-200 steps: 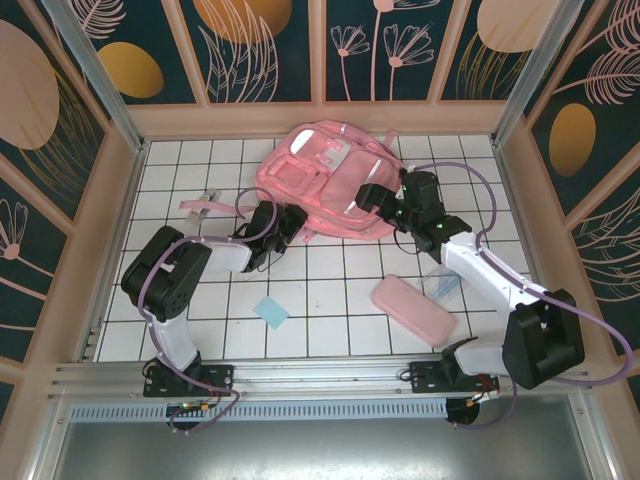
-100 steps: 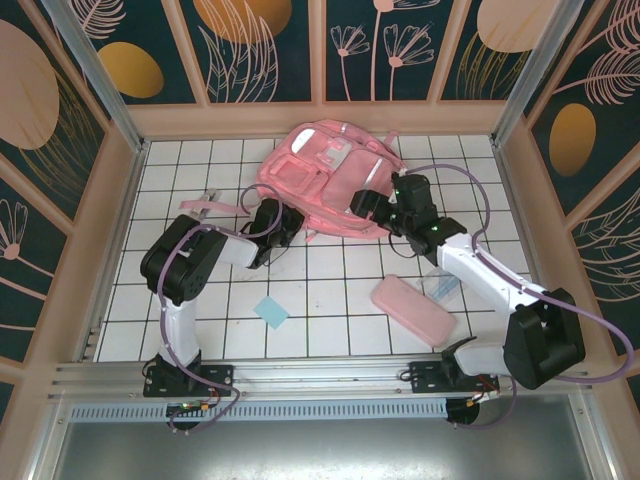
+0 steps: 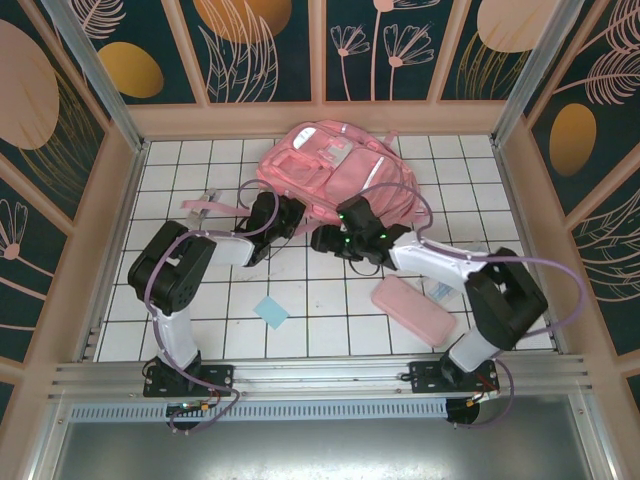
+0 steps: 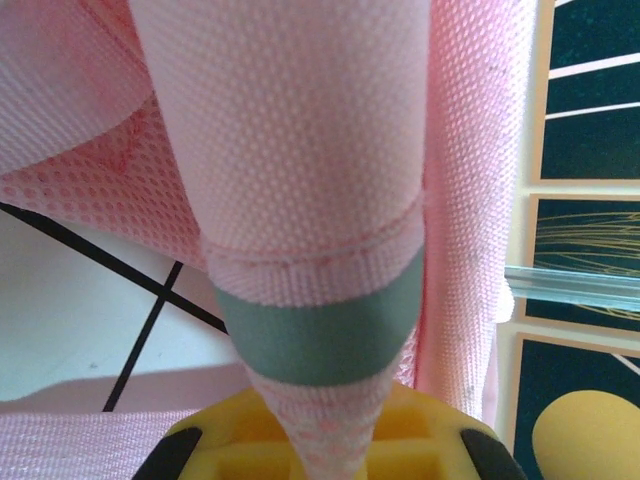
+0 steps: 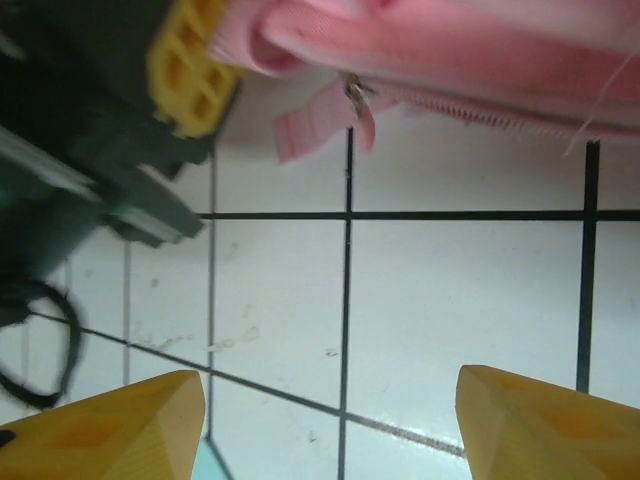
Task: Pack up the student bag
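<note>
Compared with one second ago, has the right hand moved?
Yes. The right hand came off the student bag, toward the left and the near edge, closer to the blue card.

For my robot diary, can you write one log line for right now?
left pincer: shut on student bag fabric | right pincer: open, empty, near zip | pencil case: on table

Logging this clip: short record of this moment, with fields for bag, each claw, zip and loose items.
bag: student bag lies on the tiled table, far middle
left claw: shut on a pink fabric fold at the bag's near edge
right claw: open, empty, over bare tiles near the bag's edge
zip pull: pink tab at the bag's edge, ahead of the right claw, ungripped
loose items: pink pencil case and blue card, both outside the bag
</note>
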